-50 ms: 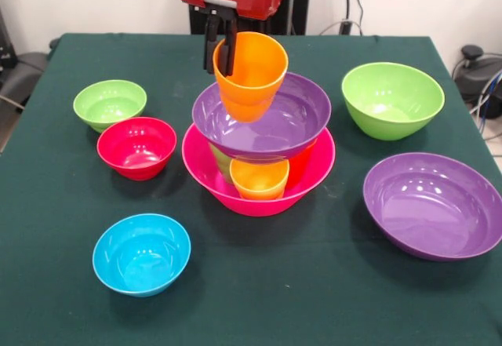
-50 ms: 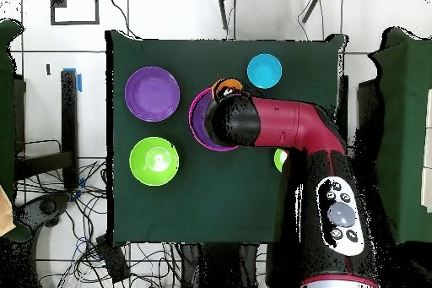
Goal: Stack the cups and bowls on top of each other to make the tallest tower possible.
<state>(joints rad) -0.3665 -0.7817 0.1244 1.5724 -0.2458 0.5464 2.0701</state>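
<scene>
Blue bowl (image 1: 142, 253) sits nearest on the green table (image 1: 259, 299), alone at the front left, with a purple bowl (image 1: 434, 205) empty at the front right. Behind the blue one come a red bowl (image 1: 137, 147) and, just past it, a small light-green bowl (image 1: 110, 103); the two stand close, though I cannot tell whether they touch. Mid-table stands the tower (image 1: 259, 138): a hot-pink bowl (image 1: 259, 197) as base, cups standing upright inside it, among them a yellow-orange cup (image 1: 260, 179) at the front, a sliver of green cup (image 1: 220, 162) to its left and something red on the right, and a second purple bowl (image 1: 271, 126) resting on top of those cups. Over that bowl's left side hangs an orange cup (image 1: 251, 75), upright, its base in the air above the bowl. The gripper (image 1: 221, 48) has closed on the cup's near-left rim, one black finger inside the wall and the other outside. To the right, further back, a larger light-green bowl (image 1: 392, 100) stands empty and well apart. From overhead the red arm (image 2: 291, 128) covers most of the tower.
</scene>
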